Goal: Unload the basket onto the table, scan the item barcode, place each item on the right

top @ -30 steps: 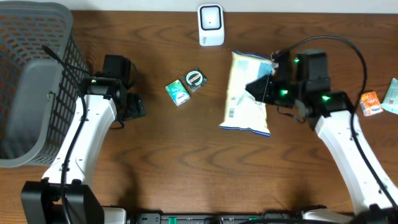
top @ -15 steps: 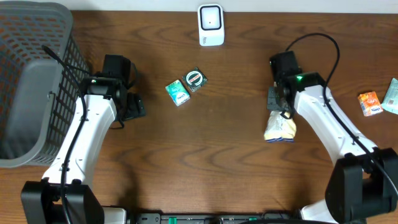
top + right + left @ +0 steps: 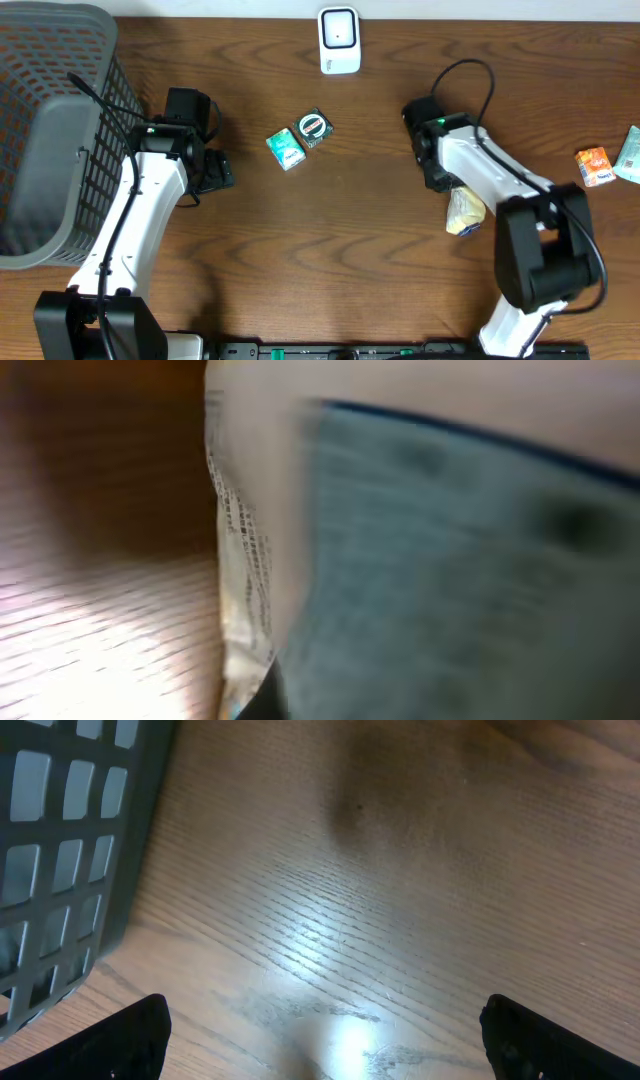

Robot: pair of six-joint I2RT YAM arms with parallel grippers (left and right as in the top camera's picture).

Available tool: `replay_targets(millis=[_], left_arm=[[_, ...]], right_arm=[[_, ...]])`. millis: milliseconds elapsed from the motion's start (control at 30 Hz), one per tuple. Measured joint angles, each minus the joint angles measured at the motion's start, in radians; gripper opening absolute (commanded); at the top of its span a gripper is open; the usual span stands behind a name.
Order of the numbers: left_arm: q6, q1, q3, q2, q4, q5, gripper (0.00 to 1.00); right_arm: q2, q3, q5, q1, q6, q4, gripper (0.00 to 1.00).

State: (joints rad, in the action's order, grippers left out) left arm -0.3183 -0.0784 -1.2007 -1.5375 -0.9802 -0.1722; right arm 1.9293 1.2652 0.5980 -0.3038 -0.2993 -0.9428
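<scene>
Two claws are in view, and only one is empty. The left gripper (image 3: pixel 215 172) stands wide open just beside the grey basket (image 3: pixel 50 130). Its wrist camera shows its dark fingertips (image 3: pixel 130 1035) far apart at the bottom corners, with only bare table (image 3: pixel 400 900) between them and the basket wall (image 3: pixel 60 870) at the left.

The right gripper (image 3: pixel 447 183) is at the upper end of the snack bag (image 3: pixel 465 212), which it holds over the table right of centre, well apart from the white scanner (image 3: pixel 339 40) at the far edge. Its jaws still grip the bag.

The right wrist view is filled by the blurred bag (image 3: pixel 450 560): a white margin, a blue-green panel, and a strip of fine print down one edge, too smeared to read.

Only the overhead shows the other goods: a teal pack (image 3: pixel 287 150) touching a dark green pack (image 3: pixel 313 127) with a round emblem, plus an orange pack (image 3: pixel 595 165) and a pale pack (image 3: pixel 630 150) at the right edge. None of their lettering is legible.
</scene>
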Motion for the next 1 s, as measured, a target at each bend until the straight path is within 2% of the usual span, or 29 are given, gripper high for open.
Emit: replay_targets(millis=[100,167,200,233,267,300,400,500,667,833,1000], left_arm=[[0.000,0.000,0.000,0.000,0.000,0.000,0.97],[0.000,0.000,0.000,0.000,0.000,0.000,0.98],[0.000,0.000,0.000,0.000,0.000,0.000,0.98],[0.000,0.000,0.000,0.000,0.000,0.000,0.98],[0.000,0.000,0.000,0.000,0.000,0.000,0.98],[0.000,0.000,0.000,0.000,0.000,0.000,0.98],[0.000,0.000,0.000,0.000,0.000,0.000,0.98],[0.000,0.000,0.000,0.000,0.000,0.000,0.98],[0.000,0.000,0.000,0.000,0.000,0.000,0.98],[0.000,0.000,0.000,0.000,0.000,0.000,0.97],[0.000,0.000,0.000,0.000,0.000,0.000,0.98]], right_arm=[[0.002,0.008,-0.002,-0.037,0.001,-0.022,0.18],[0.002,0.021,-0.029,-0.070,0.005,-0.033,0.29],[0.002,0.034,-0.054,-0.092,0.002,-0.038,0.45],[0.002,0.051,-0.089,-0.118,0.004,-0.040,0.67],[0.002,0.064,-0.113,-0.135,0.009,-0.040,0.74],[0.002,0.085,-0.150,-0.159,0.007,-0.040,0.86],[0.003,0.166,-0.257,-0.225,0.014,-0.050,0.89],[0.006,0.291,-0.327,-0.264,0.018,-0.109,0.99],[0.007,0.447,-0.334,-0.221,0.026,-0.206,0.99],[0.007,0.441,-0.329,-0.117,0.026,-0.281,0.99],[0.007,0.337,-0.365,-0.008,0.026,-0.243,0.99]])
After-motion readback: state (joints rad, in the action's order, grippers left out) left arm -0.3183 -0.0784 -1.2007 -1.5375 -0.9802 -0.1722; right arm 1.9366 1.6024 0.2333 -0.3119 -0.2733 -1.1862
